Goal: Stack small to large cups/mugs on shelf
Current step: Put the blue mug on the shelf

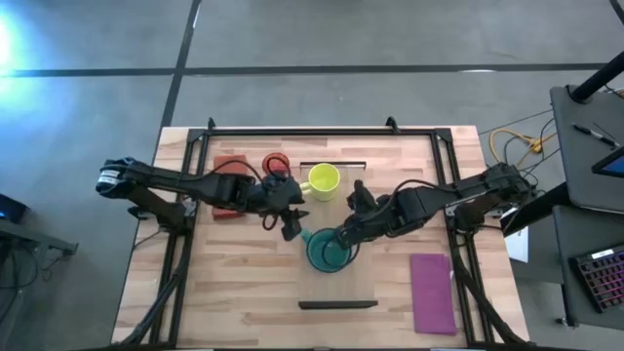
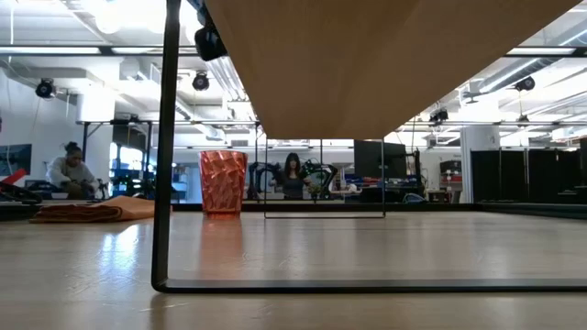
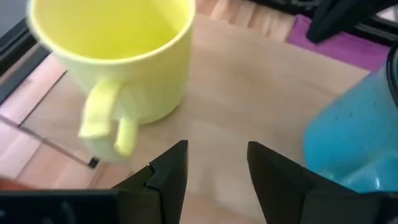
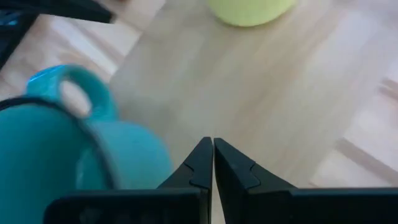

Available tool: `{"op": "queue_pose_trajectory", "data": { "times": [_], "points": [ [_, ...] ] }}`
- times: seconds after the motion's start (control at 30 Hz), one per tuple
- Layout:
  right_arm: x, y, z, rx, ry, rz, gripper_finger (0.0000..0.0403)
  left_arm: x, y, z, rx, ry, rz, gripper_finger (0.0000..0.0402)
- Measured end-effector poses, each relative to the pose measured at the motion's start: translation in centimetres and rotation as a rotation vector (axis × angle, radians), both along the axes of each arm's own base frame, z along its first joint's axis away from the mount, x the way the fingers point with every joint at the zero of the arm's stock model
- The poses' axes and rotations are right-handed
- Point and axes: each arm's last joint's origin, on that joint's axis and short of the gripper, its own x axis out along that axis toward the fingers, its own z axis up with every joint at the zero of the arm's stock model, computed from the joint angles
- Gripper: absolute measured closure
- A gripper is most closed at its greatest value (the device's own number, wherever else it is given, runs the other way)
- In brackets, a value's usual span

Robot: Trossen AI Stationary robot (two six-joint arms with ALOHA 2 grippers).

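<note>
The light-wood shelf (image 1: 336, 283) stands raised on dark legs (image 2: 165, 147); the low view shows its underside (image 2: 367, 64). The yellow-green mug (image 1: 324, 179) stands upright at the shelf's far end. The teal mug (image 1: 327, 251) stands upright near its middle. The red cup (image 1: 276, 164) stands on the table left of the shelf and also shows in the low view (image 2: 223, 183). My left gripper (image 3: 217, 168) is open and empty between the two mugs, with the yellow-green mug's handle (image 3: 102, 118) toward it. My right gripper (image 4: 212, 155) is shut, close beside the teal mug (image 4: 118, 155). My right gripper's shut fingers (image 4: 193, 168) stand right beside the teal mug's outer wall (image 4: 149, 155), away from its handle (image 4: 74, 93). I cannot tell whether they touch it. The mug stands upright on the shelf.
A brown-red flat rectangle (image 1: 231, 185) lies left of the red cup. A purple flat rectangle (image 1: 432, 292) lies at the near right. A dark frame (image 1: 185, 234) runs along the table's sides. People show in the room behind the table (image 2: 71, 170).
</note>
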Motion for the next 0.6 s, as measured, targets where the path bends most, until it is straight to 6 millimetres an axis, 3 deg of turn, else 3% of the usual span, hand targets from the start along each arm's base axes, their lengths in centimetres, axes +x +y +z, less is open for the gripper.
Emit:
{"op": "queue_pose_trajectory", "data": {
  "times": [0.2, 0.33, 0.6],
  "points": [
    [-0.9, -0.3, -0.2, -0.028, 0.079, -0.021, 0.0394, -1.6, -0.1, 0.2, 0.012, 0.080, 0.001, 0.0249],
    [-2.1, 0.7, 0.3, 0.010, 0.091, -0.028, 0.0394, -3.1, -0.8, 1.0, 0.004, 0.087, -0.006, 0.0249],
    [-3.6, 7.2, 1.0, 0.238, -0.088, -0.093, 0.0394, -3.5, -1.2, 1.2, 0.042, 0.065, -0.002, 0.0249]
  ]
}}
